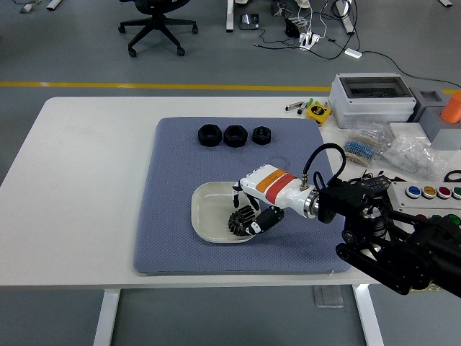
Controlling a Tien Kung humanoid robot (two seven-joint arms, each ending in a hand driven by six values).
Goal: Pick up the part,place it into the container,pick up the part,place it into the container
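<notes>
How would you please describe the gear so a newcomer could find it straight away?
On the blue-grey mat sits a pale dish. The gear lies in its right corner, under the right hand. It is toothed; the three black nuts lie farther back.

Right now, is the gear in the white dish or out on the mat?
In the dish. The black gear sits inside the white dish, near its right rim, with the right hand over it.

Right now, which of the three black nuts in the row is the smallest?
The rightmost nut, at the row's right end. It looks smaller than the middle nut and the left nut, which look about the same size.
</notes>
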